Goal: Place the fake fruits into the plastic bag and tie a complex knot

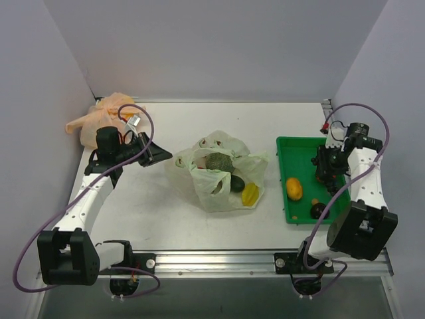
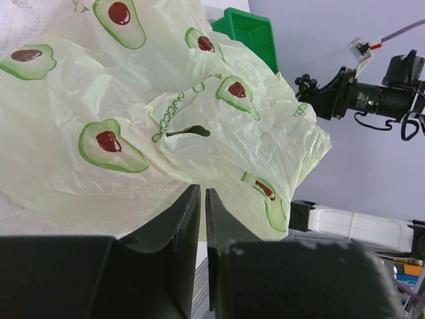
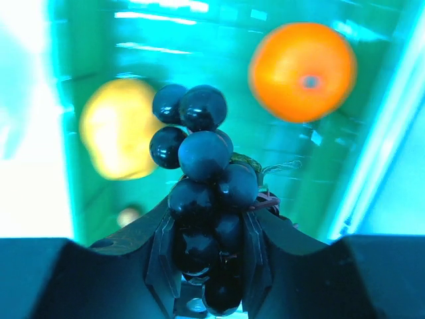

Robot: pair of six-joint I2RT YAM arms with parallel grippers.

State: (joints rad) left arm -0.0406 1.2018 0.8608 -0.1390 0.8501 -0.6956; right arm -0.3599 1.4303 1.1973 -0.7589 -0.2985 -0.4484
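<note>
One plastic bag (image 1: pixel 222 174) lies in the middle of the table (image 1: pixel 159 219), pale green with avocado pictures; its mouth is open. Three fake fruits show inside it: one big dark green avocado (image 1: pixel 219 161), one smaller dark green piece (image 1: pixel 236 183) and one yellow starfruit (image 1: pixel 250 193). One green tray (image 1: pixel 299 154) sits at the right edge of the table, its left rim just beside the bag. At least four fruits lie in it: one yellow-orange fruit (image 1: pixel 294 189), one larger orange, one small orange (image 1: pixel 315 193) and one dark piece (image 1: pixel 317 210). The right claw (image 3: pixel 209 232) hangs over the tray, squeezed tight on one bunch of dark grapes (image 3: pixel 202 156). The left claw (image 2: pixel 202 219) is just left of the bag; its two fingers are almost together with only a thin slit, and nothing is in them. One peach-orange bag (image 1: pixel 99 119) sits in the far left corner. Bare table shows near and far of the green bag.
</note>
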